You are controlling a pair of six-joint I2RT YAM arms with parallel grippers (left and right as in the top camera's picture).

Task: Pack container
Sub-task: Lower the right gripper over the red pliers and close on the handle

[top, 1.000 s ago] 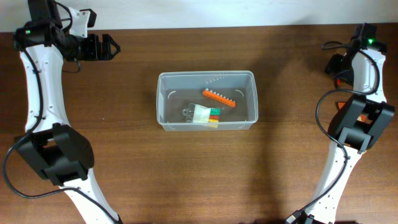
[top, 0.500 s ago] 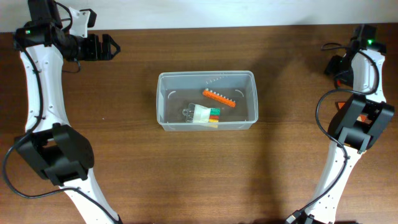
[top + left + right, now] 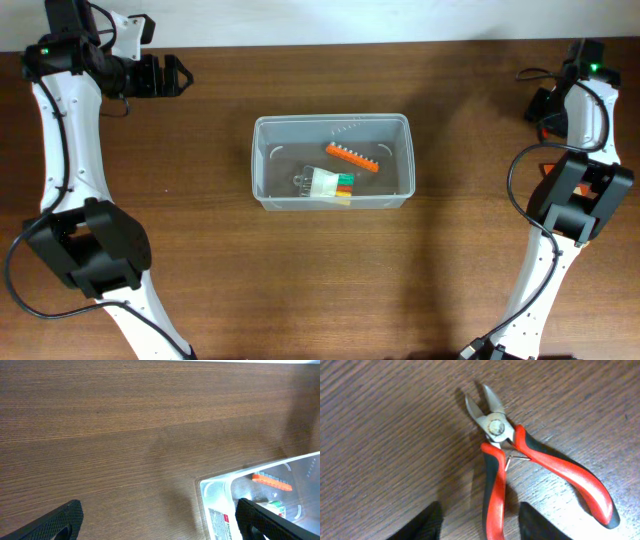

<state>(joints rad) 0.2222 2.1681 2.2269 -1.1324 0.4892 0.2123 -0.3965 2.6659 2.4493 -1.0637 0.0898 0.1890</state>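
Container (image 3: pixel 257 160), clear and round-cornered, seemingly holds an orange strip (image 3: pixel 351 158); left tool (image 3: pixel 160 520) wide, right tool (image 3: pixel 480 520) parted around pliers (image 3: pixel 495 427).

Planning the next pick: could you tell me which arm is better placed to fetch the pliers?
Right. The right gripper hangs open astride one handle of the pliers; the left gripper is on the far side of the container.
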